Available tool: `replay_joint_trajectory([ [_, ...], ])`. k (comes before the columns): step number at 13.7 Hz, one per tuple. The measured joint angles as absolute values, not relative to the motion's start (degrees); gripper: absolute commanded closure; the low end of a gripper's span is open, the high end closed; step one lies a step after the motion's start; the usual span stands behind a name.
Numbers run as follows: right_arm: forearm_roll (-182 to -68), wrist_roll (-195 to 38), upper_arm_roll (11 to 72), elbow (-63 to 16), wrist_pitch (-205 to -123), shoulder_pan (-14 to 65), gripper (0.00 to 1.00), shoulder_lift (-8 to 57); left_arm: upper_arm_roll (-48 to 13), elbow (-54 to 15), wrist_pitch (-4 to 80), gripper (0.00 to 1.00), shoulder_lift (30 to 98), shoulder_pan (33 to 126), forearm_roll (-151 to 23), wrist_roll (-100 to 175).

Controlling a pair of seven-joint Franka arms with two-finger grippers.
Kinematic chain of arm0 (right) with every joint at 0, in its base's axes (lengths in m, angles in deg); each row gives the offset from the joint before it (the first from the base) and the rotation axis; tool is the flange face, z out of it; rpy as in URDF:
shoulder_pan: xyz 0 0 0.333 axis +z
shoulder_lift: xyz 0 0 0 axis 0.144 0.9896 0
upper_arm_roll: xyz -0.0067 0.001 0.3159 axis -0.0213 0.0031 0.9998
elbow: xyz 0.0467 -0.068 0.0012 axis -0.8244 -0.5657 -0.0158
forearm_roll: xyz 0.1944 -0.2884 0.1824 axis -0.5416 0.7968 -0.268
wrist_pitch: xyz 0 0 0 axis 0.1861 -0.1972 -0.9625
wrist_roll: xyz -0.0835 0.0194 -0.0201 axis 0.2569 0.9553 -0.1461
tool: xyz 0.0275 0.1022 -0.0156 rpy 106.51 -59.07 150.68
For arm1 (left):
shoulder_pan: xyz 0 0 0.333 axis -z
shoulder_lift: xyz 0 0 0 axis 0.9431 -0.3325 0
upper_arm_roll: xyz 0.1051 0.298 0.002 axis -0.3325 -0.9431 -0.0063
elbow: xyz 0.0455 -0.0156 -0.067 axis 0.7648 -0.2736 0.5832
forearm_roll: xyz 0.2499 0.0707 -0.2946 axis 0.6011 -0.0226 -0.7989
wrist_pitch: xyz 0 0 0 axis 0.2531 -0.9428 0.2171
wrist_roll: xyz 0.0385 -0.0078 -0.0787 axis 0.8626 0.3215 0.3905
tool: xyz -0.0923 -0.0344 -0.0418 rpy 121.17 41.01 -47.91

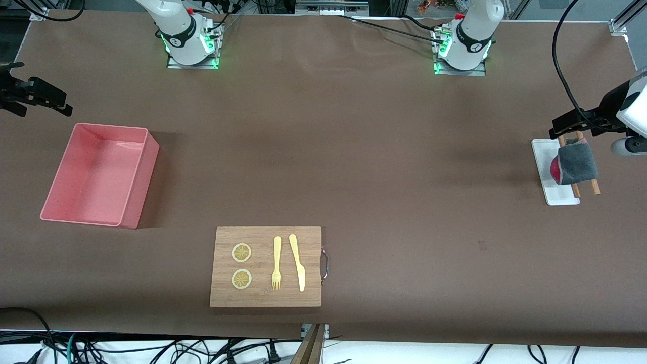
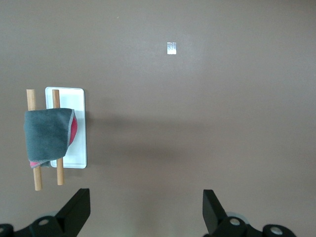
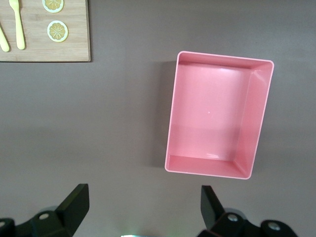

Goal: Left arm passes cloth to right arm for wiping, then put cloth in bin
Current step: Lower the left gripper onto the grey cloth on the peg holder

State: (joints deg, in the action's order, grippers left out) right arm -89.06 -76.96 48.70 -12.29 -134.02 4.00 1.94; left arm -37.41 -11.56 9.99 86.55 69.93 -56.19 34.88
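Observation:
The dark grey cloth (image 1: pixel 576 163) with a red-pink patch hangs bunched over two wooden sticks (image 1: pixel 595 187) that run lengthwise over and beside a small white tray (image 1: pixel 553 197) at the left arm's end of the table. In the left wrist view the cloth (image 2: pixel 47 136) is off to one side. My left gripper (image 1: pixel 568 123) (image 2: pixel 146 202) hovers open over bare table beside the tray, holding nothing. The pink bin (image 1: pixel 144 177) (image 3: pixel 254 113) stands empty at the right arm's end. My right gripper (image 1: pixel 38 96) (image 3: pixel 144 197) hangs open over the table beside the bin, holding nothing.
A wooden board (image 1: pixel 313 242) (image 3: pixel 74 49) lies near the table's front edge, with two lemon slices (image 1: pixel 241 253), a yellow fork (image 1: pixel 276 263) and a yellow knife (image 1: pixel 298 263) on it. A small pale tag (image 2: pixel 172 48) lies on the brown table.

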Motion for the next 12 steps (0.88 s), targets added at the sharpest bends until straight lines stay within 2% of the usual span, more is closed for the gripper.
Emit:
replay_joint_trajectory([
  [12, -89.06, -76.95, 48.7, -12.29, -134.02, 4.0, 0.0, 1.95, -37.41, -11.14, 13.1, 0.0, 85.94, 69.76, -56.19, 34.9],
])
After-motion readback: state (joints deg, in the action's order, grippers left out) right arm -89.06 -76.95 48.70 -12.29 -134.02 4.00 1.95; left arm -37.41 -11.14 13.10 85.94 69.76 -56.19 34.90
